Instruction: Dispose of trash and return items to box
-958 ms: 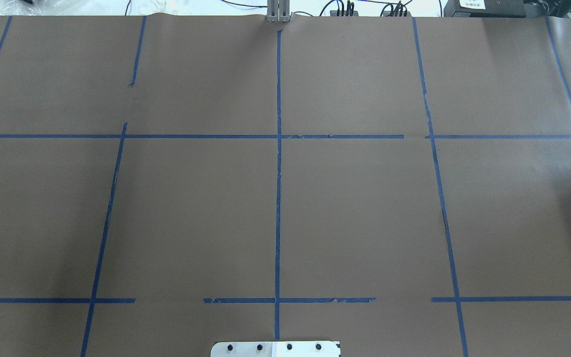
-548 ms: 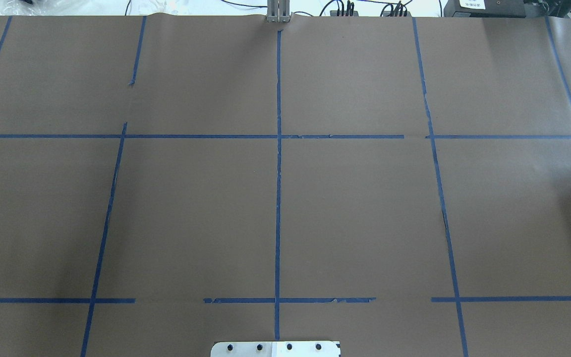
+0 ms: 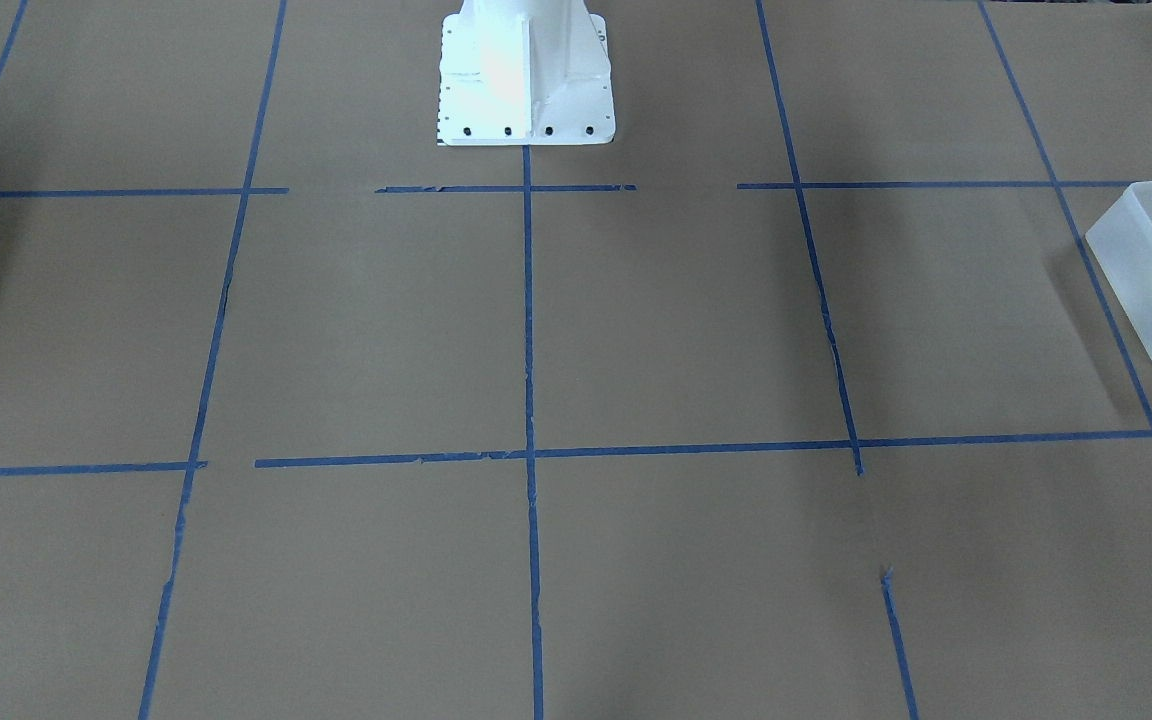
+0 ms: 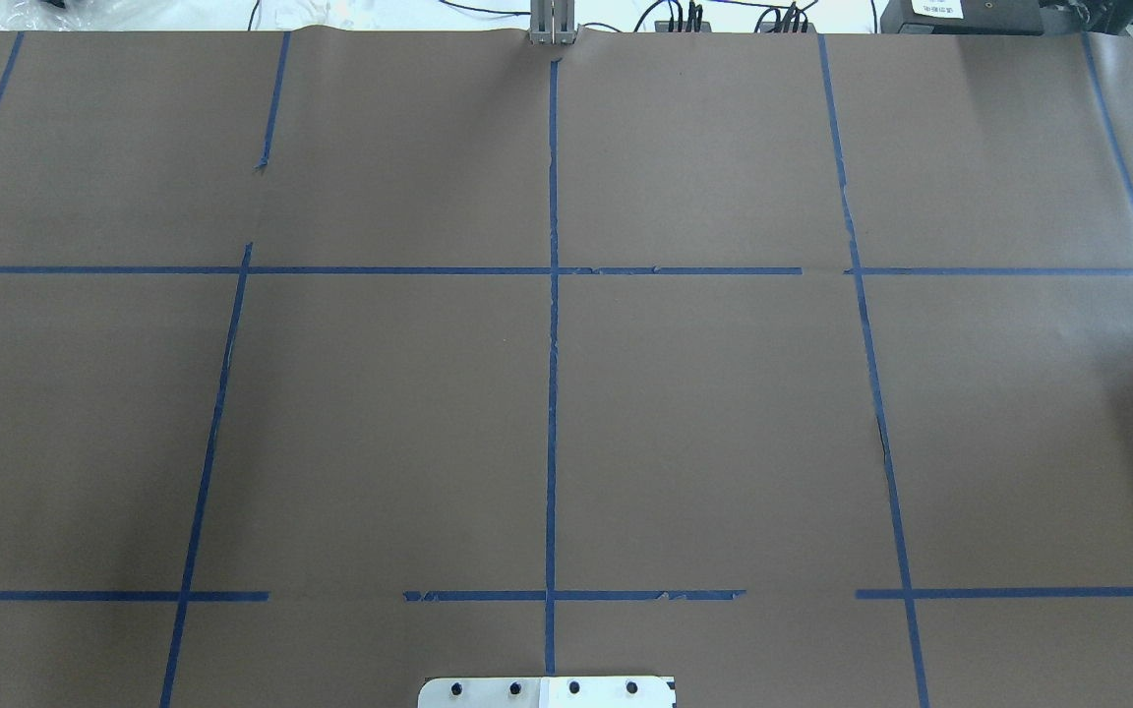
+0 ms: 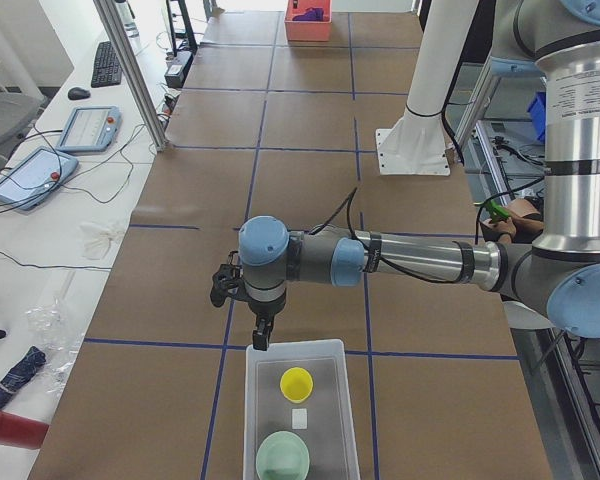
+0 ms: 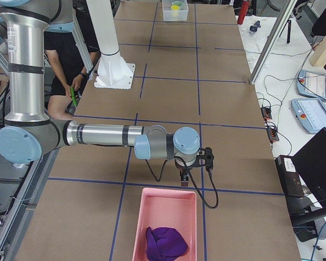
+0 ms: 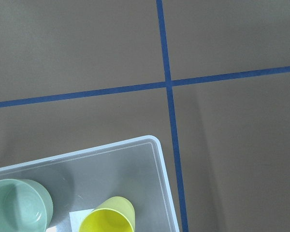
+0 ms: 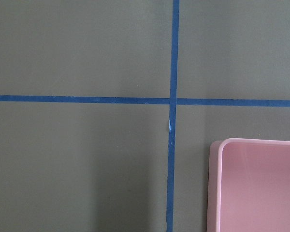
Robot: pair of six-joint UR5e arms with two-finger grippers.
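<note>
Seemingly unchanged overhead; cup [image 5: 297, 383] in box [image 5: 328, 368].

- The overhead view looked forward and down from behind the robot base [image 4: 547, 691], which sat at the bottom centre of the frame.
- The front-facing view faced it across the same table [image 3: 676, 320], with the base at top centre.
- The side views looked along the table from opposite ends.
- Each wrist view looked straight down from close by: the left on the frosted box [image 7: 130, 164] at its corner, the right on the pink bin [image 8: 261, 193] at its corner.

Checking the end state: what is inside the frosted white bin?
The bin holds a yellow cup, a pale green bowl and a small white square between them. Anything beneath the cup or bowl is covered.
</note>
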